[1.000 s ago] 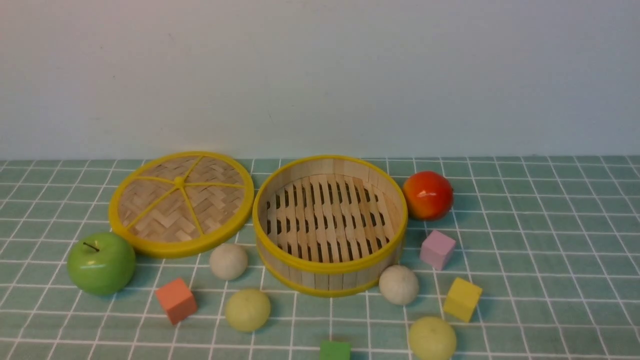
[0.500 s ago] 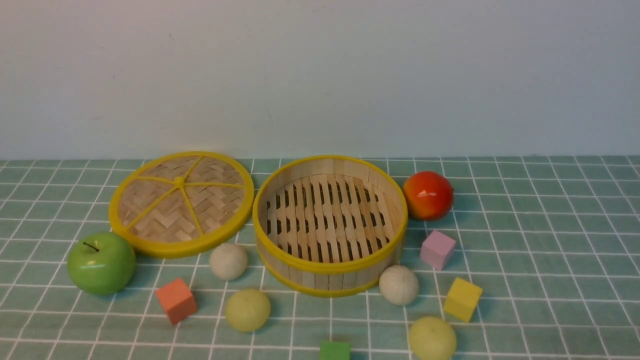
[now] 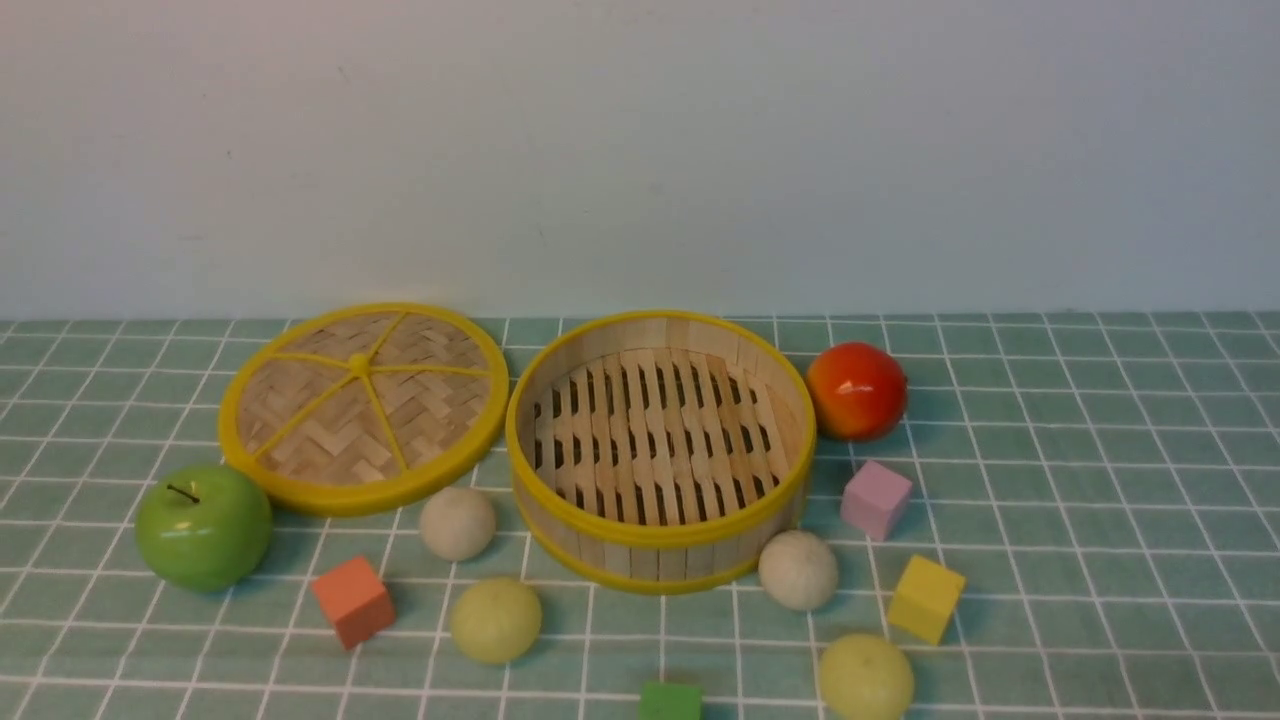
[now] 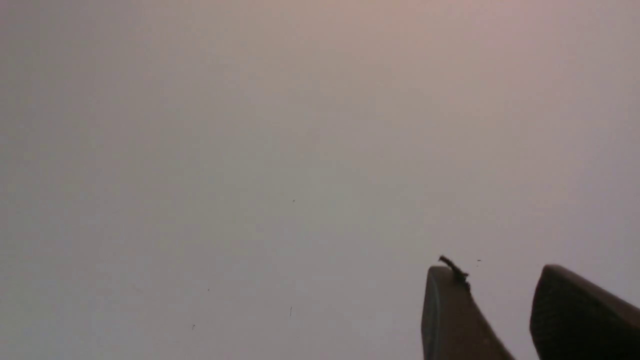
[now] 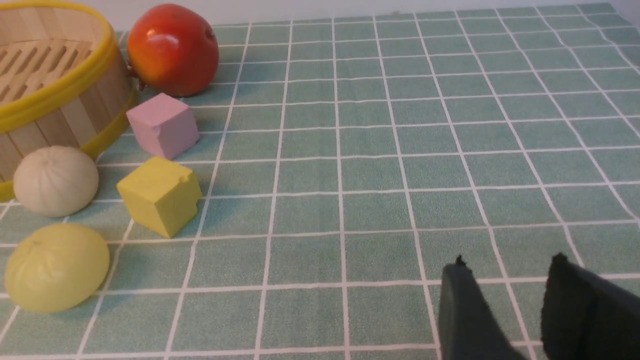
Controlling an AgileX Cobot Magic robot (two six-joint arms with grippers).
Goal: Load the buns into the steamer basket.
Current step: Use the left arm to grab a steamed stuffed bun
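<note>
The steamer basket [image 3: 660, 535] stands empty mid-table; its wall shows in the right wrist view [image 5: 65, 105]. Two off-white buns lie by its front, one left [image 3: 457, 522], one right [image 3: 797, 569] [image 5: 56, 180]. Two pale yellow-green buns lie nearer, one left [image 3: 495, 620], one right [image 3: 865, 678] [image 5: 56, 267]. No gripper shows in the front view. My left gripper [image 4: 500, 272] is open and empty, facing a blank wall. My right gripper [image 5: 507, 262] is open and empty above the cloth, well right of the buns.
The flat woven lid [image 3: 362, 405] lies left of the basket. A green apple [image 3: 203, 525] sits front left, a red apple [image 3: 856, 390] right of the basket. Orange [image 3: 351, 600], green [image 3: 670, 701], pink [image 3: 875, 498] and yellow [image 3: 925, 597] cubes lie among the buns.
</note>
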